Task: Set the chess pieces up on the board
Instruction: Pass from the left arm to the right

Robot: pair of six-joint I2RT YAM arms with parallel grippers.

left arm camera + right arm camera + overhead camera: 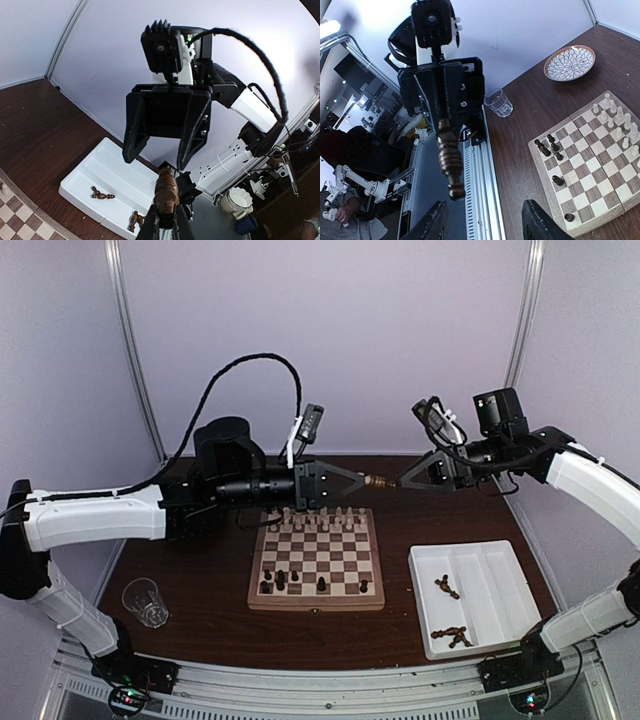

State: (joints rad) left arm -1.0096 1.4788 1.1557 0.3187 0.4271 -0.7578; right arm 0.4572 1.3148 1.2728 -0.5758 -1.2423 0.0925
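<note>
**Top view.** The left fingers (348, 479) pinch a dark brown chessman (378, 480), held level in the air above the far edge of the chessboard (316, 558). The right fingers (422, 471) face its free end. A white tray (497, 590) on the counter (200, 570) holds other dark pieces (447, 586).

**Left wrist view.** The chessman (166, 186) juts from the left fingers (151, 227) towards the spread right fingers (134, 130).

**Right wrist view.** The right fingers (434, 226) stand wide apart, close to the chessman's (451, 160) free end. The chessboard (590, 170) lies on the counter to the right.
</note>
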